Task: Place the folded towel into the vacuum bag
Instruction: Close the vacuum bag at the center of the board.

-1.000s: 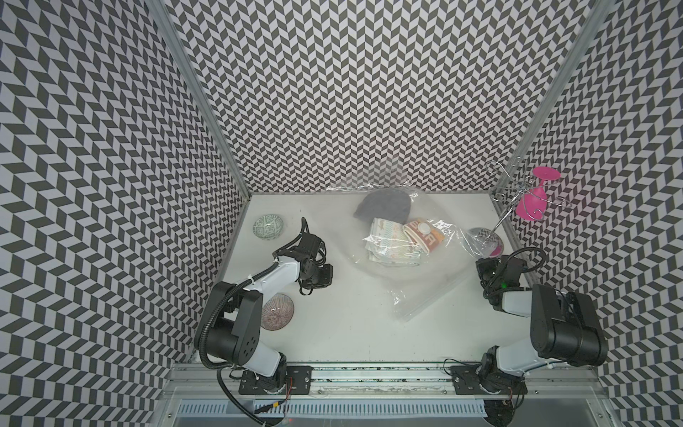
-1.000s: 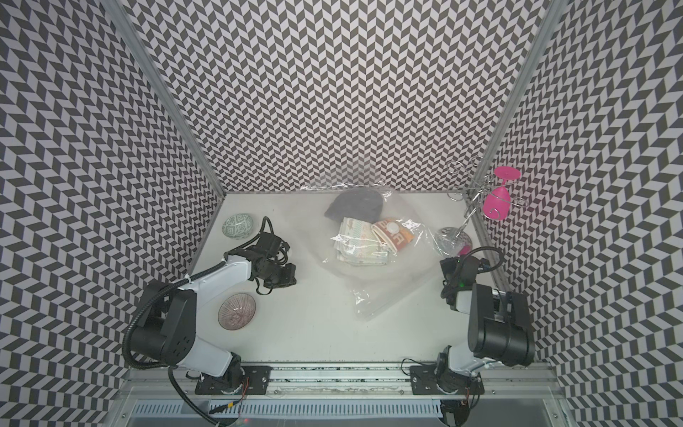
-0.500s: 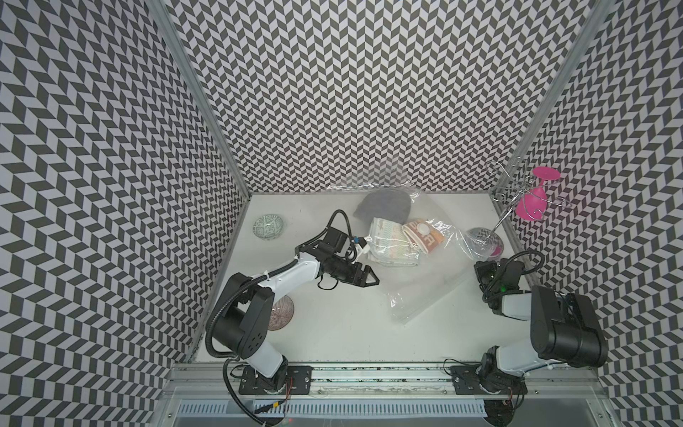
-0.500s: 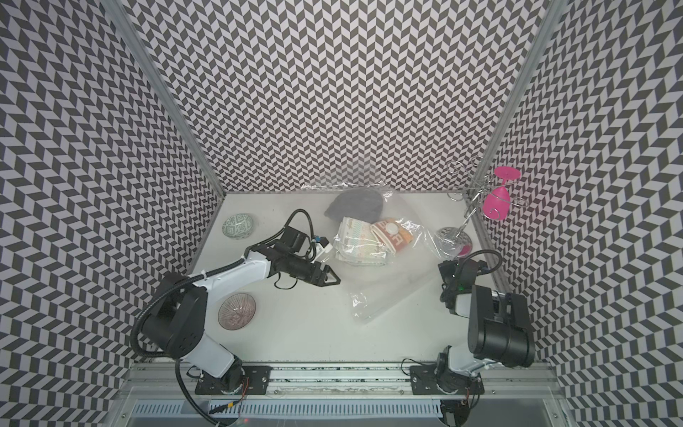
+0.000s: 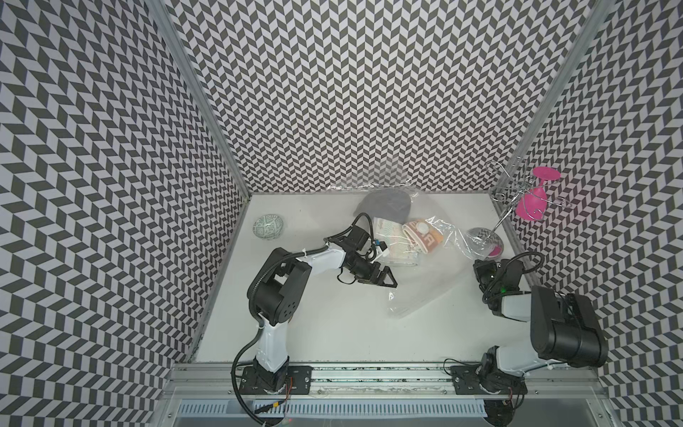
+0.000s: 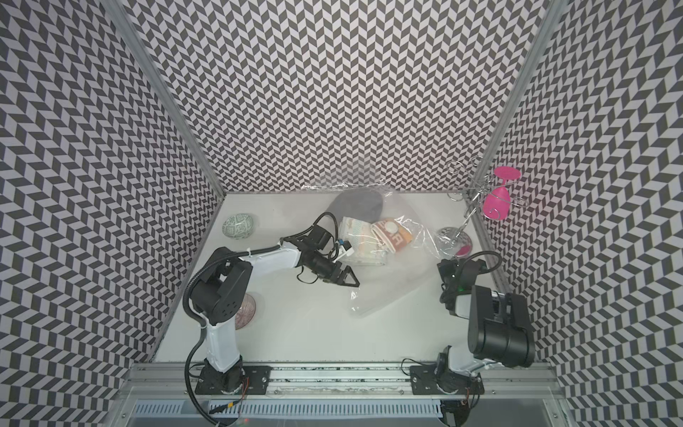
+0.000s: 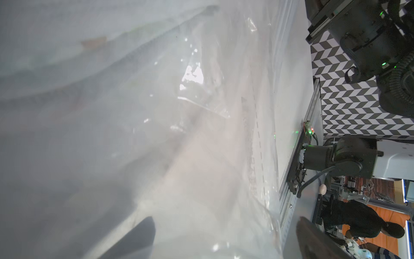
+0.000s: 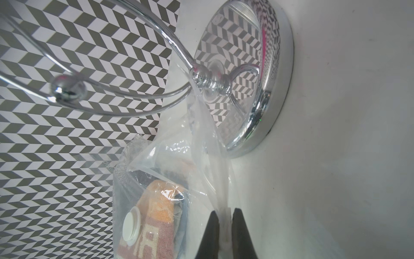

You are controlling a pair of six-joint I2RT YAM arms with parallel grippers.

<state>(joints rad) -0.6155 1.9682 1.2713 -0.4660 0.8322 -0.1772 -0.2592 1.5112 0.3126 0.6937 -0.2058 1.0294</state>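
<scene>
Three towels, all folded, lie inside the vacuum bag (image 5: 425, 292), a clear crinkled sack spread over the back and middle of the white surface (image 5: 332, 325) in both top views. A dark grey towel (image 5: 384, 203) sits next to the back wall, a pale striped towel (image 5: 391, 240) lies in front of it, and an orange towel (image 5: 425, 236) with white lettering touches the striped one on the right arm's side. The bag's round white valve cap (image 8: 132, 224) rests over the orange towel. The right claw (image 8: 225, 212) is closed on a thin fold of the bag's plastic, pinched between its two dark fingers. Just beyond that pinch, a corner of the bag drapes against the mirrored base of a chrome stand (image 8: 257, 89). A pink glass (image 5: 534, 199) hangs upside down from the stand's wire arms near the right wall. The left claw (image 5: 388, 279) is spread wide at the bag's near edge, just in front of the striped towel. In the left wrist view hazy plastic fills the space ahead of its fingers (image 7: 139, 237), and I cannot tell whether they touch it. A green patterned bowl (image 5: 268, 227) stands well apart near the back left corner. A reddish dish (image 6: 245, 310) lies partly hidden under the left arm.
</scene>
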